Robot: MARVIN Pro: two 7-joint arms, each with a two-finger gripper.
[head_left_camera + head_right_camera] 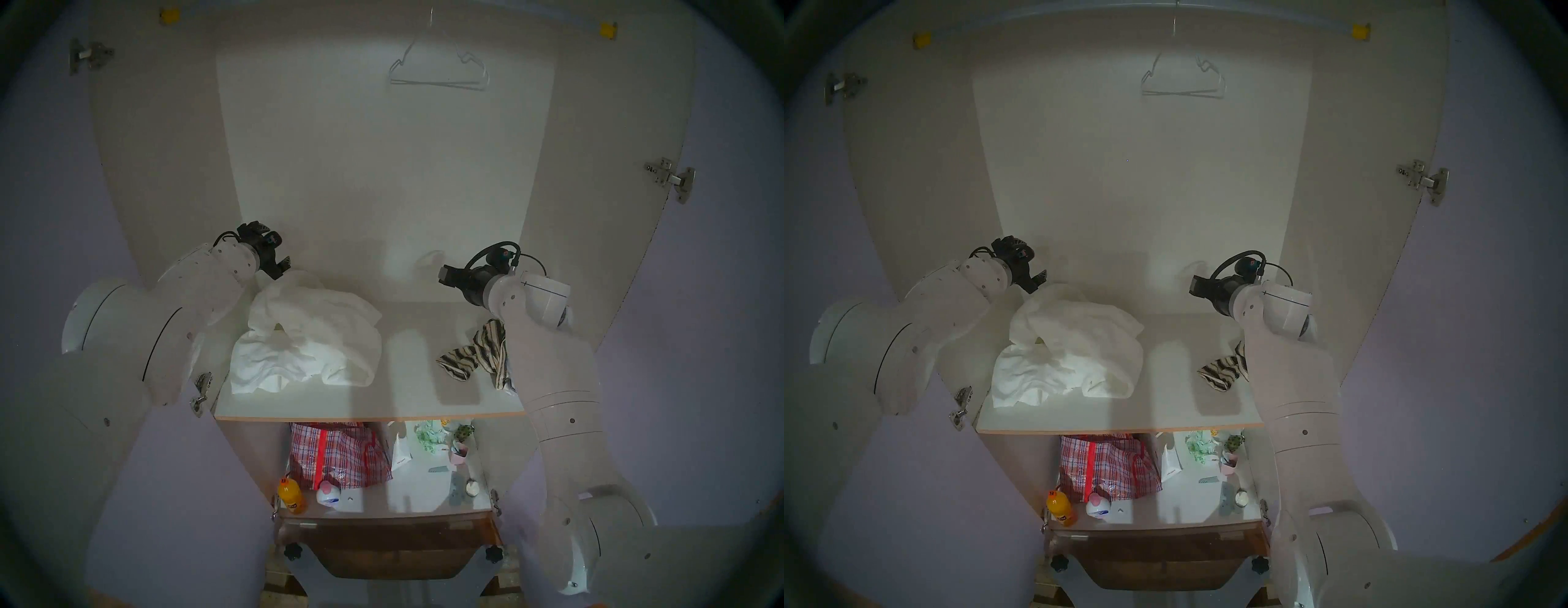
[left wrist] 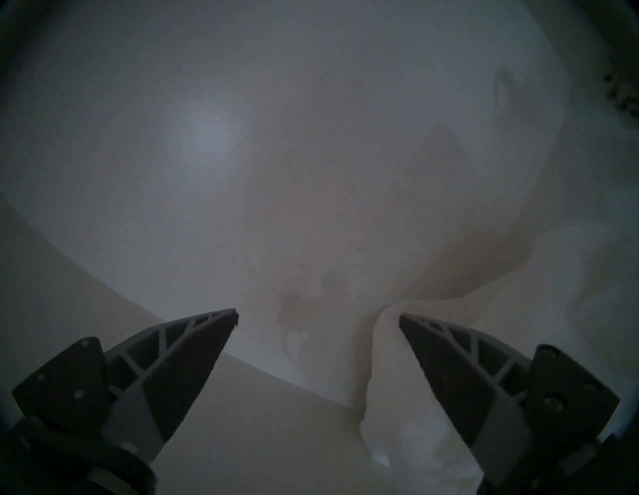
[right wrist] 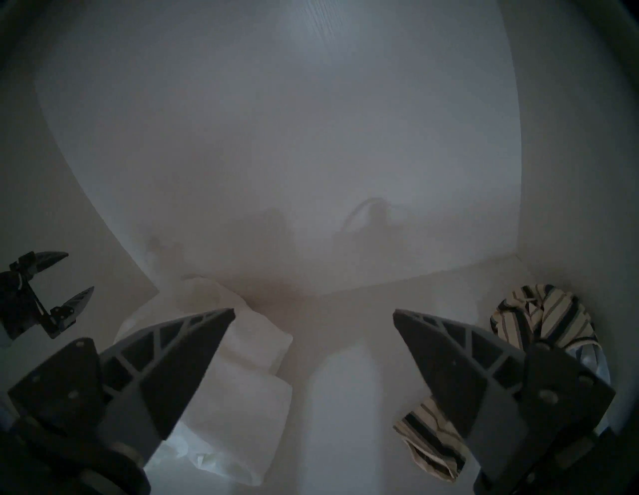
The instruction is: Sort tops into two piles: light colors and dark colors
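Red checked bag (image 1: 339,454), orange bottle (image 1: 292,496), perhaps wire hanger (image 1: 439,70).

The right arm (image 1: 547,361) covers most of the striped top (image 1: 479,352) in the head views, more in the right-eye one; can't tell how far the cloth runs behind it. In the right wrist view the camera's own finger (image 3: 460,373) cuts that top in two, and a bit of pale grey-blue cloth (image 3: 587,359) peeks out at the edge; too dim to say what it is. The left wrist view is murky; the white heap (image 2: 518,311) runs off the right edge and blurs into the back wall. On the lower shelf (image 1: 424,488) the upper shelf hides the top of the red checked bag (image 1: 339,454); the small stuff on the right is too tiny to name.
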